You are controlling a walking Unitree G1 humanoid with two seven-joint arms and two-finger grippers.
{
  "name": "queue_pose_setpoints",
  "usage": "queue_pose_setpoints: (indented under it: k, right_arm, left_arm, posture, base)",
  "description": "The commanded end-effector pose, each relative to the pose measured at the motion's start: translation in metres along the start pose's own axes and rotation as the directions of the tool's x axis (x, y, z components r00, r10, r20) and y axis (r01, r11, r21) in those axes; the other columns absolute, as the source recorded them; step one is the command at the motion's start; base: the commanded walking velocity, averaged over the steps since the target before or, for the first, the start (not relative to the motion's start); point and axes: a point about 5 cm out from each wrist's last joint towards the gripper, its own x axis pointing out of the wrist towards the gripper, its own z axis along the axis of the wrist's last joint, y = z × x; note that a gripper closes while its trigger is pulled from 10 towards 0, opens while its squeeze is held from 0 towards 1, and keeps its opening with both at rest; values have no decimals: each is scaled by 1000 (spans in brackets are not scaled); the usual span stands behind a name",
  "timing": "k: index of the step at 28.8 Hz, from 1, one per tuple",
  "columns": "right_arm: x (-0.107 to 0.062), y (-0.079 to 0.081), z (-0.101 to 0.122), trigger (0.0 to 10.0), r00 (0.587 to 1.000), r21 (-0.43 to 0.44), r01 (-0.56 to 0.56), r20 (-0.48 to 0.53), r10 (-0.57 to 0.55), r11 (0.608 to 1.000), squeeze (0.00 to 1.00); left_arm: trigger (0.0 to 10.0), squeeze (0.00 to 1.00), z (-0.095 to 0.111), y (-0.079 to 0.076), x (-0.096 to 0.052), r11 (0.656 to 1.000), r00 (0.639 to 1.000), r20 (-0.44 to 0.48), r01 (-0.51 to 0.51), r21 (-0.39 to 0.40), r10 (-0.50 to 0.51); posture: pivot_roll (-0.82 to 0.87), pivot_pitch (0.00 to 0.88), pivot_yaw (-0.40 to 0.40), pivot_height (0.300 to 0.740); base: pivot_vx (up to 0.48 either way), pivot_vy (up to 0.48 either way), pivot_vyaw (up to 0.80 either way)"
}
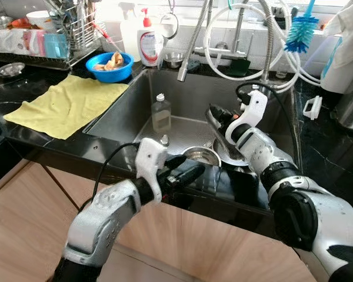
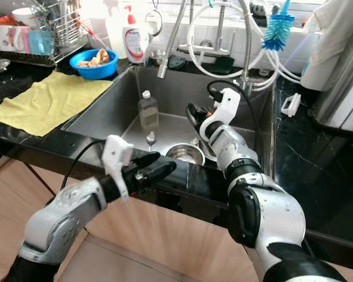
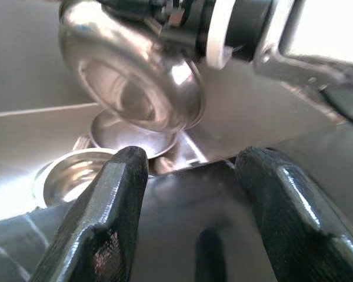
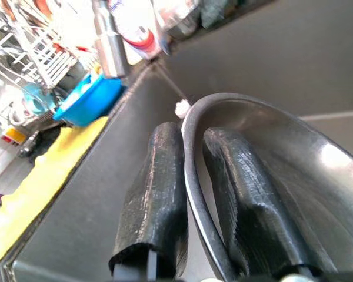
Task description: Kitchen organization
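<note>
My right gripper [image 1: 214,115] reaches down into the steel sink [image 1: 117,117] and is shut on the rim of a tilted steel bowl [image 1: 225,143]. In the right wrist view one finger [image 4: 156,182] sits outside the rim and the other inside the bowl [image 4: 282,176]. Below it, more steel bowls [image 1: 200,155] lie side by side on the sink floor. My left gripper [image 1: 191,167] hovers open over the sink's black front edge, nothing between its fingers [image 3: 106,217]. Its wrist view looks at the held bowl [image 3: 135,88] above the other bowls [image 3: 76,173].
A clear bottle [image 1: 160,114] stands in the sink. On the black counter to the left lie a yellow cloth [image 1: 67,103], a blue bowl of scraps [image 1: 110,64], a soap dispenser [image 1: 148,44] and a dish rack [image 1: 47,35]. Faucet hoses [image 1: 194,41] hang above.
</note>
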Motion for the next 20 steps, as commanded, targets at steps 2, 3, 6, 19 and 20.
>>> queue_pose_setpoints:
  k: [2, 3, 6, 19, 20]
  right_arm:
    - [3, 7, 1, 10000, 1000, 1, -14, 11, 14, 1000, 0]
    - [3, 7, -1, 10000, 1000, 5, -16, 7, 16, 1000, 0]
    - [2, 5, -4, 10000, 1000, 11, -11, 3, 11, 1000, 0]
    - [0, 0, -7, 10000, 1000, 18, -2, 3, 2, 1000, 0]
    - [0, -1, -8, 10000, 1000, 19, -2, 2, 2, 1000, 0]
  left_arm:
    - [10000, 0, 1, 7, 9, 999, 1000, -24, -12, 38, 13]
    - [10000, 0, 3, 10, 14, 999, 1000, -19, -19, 46, 20]
    - [10000, 0, 3, 15, 19, 998, 999, -22, -34, 61, 35]
    - [10000, 0, 10, 70, 14, 980, 987, 8, -159, 123, 159]
    - [10000, 0, 11, 74, 14, 979, 986, 11, -166, 122, 166]
  posture:
    - [57, 0, 20, 740]
    - [59, 0, 22, 740]
    - [62, 0, 21, 740]
    - [55, 0, 20, 740]
    - [53, 0, 20, 740]
  base:
    - [0, 0, 0]
    - [0, 0, 0]
    - [0, 0, 0]
    - [0, 0, 0]
    - [0, 0, 0]
